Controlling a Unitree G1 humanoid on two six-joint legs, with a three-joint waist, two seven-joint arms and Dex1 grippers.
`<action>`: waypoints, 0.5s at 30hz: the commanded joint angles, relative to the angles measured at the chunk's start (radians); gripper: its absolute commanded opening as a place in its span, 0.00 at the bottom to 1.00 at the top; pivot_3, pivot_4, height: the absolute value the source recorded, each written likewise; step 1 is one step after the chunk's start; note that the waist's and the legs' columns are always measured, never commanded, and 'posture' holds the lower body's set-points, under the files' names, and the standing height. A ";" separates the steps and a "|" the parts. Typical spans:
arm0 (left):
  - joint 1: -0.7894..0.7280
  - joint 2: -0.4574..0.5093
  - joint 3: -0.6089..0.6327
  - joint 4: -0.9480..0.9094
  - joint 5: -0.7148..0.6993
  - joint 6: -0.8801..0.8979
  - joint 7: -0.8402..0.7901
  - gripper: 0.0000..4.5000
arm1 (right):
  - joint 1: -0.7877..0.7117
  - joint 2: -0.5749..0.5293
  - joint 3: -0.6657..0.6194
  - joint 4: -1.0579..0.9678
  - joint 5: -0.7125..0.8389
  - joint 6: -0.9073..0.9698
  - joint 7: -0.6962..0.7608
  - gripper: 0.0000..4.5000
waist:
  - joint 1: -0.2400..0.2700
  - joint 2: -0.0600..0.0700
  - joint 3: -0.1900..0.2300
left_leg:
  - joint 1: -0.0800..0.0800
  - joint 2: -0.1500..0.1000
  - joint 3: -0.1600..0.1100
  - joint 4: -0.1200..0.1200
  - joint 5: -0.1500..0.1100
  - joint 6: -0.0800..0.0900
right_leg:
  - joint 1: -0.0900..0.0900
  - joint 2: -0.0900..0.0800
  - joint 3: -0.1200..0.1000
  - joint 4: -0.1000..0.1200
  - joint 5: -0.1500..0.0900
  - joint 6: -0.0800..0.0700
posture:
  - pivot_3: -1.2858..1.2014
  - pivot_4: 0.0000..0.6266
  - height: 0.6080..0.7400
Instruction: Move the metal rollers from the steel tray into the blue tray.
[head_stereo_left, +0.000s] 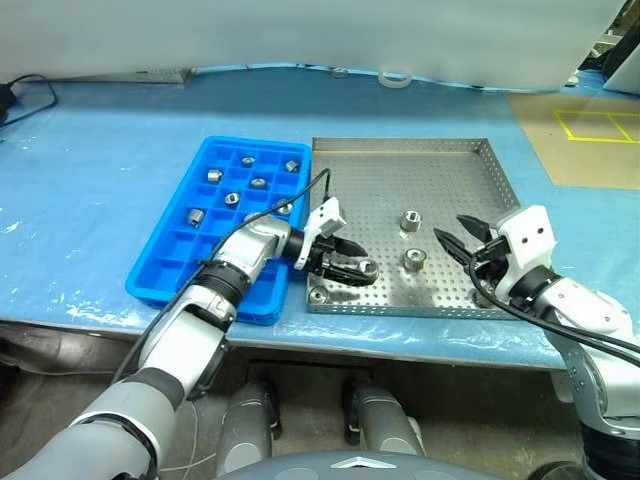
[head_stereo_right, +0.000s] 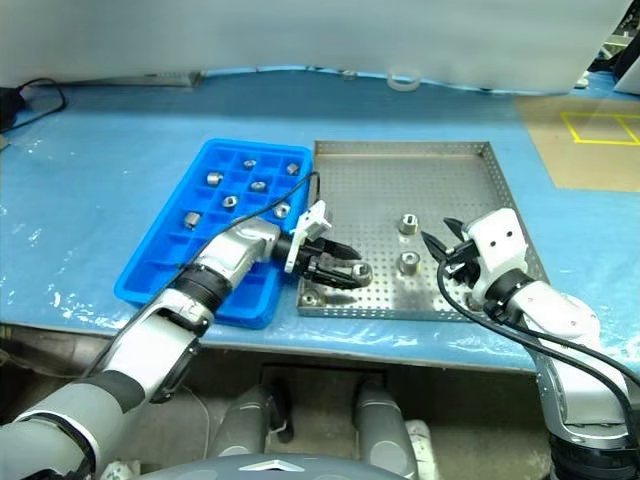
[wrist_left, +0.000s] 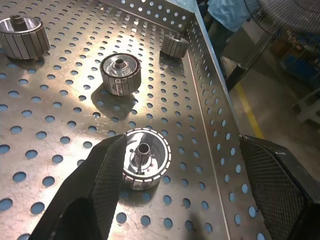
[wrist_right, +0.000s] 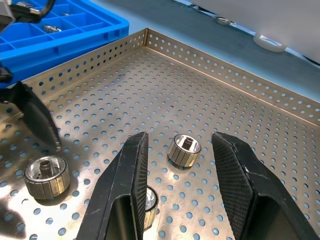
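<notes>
On the steel tray (head_stereo_left: 440, 160), roller (wrist_left: 146, 158) between left claw (wrist_left: 185, 190) fingers

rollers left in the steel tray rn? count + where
5 in the steel tray: two near the middle, one between the left gripper fingers, one in the near-left corner, one near the front right by the right gripper. The arm may hide more.
</notes>
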 joint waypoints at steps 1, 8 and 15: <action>-0.017 -0.037 -0.002 0.050 0.039 -0.060 0.010 0.84 | 0.016 -0.002 -0.023 -0.064 0.026 0.010 -0.007 0.45 | -0.001 0.001 -0.002 | 0.000 0.000 0.000 0.000 -0.001 0.001 | 0.001 0.000 0.000 -0.001 0.000 0.000 | 0.31 0.24 1.00; 0.007 -0.070 -0.028 0.073 0.108 -0.102 -0.014 0.84 | 0.076 -0.038 -0.001 -0.123 0.074 0.037 0.042 0.45 | -0.001 0.007 -0.006 | 0.004 -0.001 0.000 0.000 -0.005 0.008 | 0.012 -0.002 -0.001 -0.013 0.000 0.000 | 0.31 0.24 1.00; 0.007 -0.070 -0.043 0.105 0.181 -0.161 0.003 0.84 | 0.136 -0.072 -0.029 -0.142 0.089 0.025 0.065 0.45 | -0.001 0.007 -0.009 | 0.008 -0.003 0.000 -0.001 -0.007 0.010 | 0.017 -0.003 -0.001 -0.017 0.000 0.000 | 0.31 0.24 1.00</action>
